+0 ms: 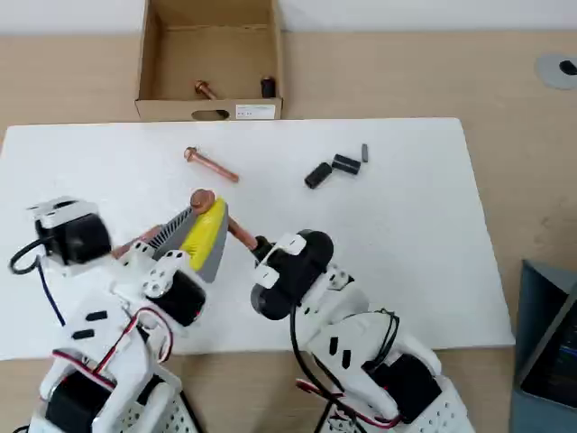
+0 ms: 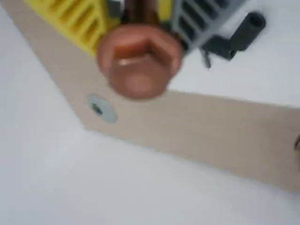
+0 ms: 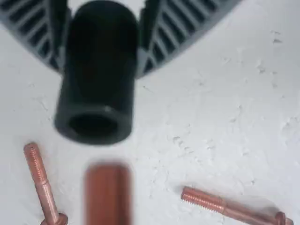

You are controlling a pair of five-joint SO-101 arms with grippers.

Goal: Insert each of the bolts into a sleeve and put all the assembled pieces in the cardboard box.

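Observation:
My left gripper is shut on a copper bolt, its head sitting between the yellow finger and the grey one. My right gripper is shut on a black sleeve. The held bolt's tip points at the sleeve's open end, a short gap away. Two loose bolts lie on the white mat; one of them lies near the box. Two spare sleeves lie mid-mat. The cardboard box holds a bolt and a sleeve.
A small grey piece lies beside the spare sleeves. The white mat covers the wooden table, with open room on its right half. A grey cable grommet sits at the far right, and a dark bin stands at the right edge.

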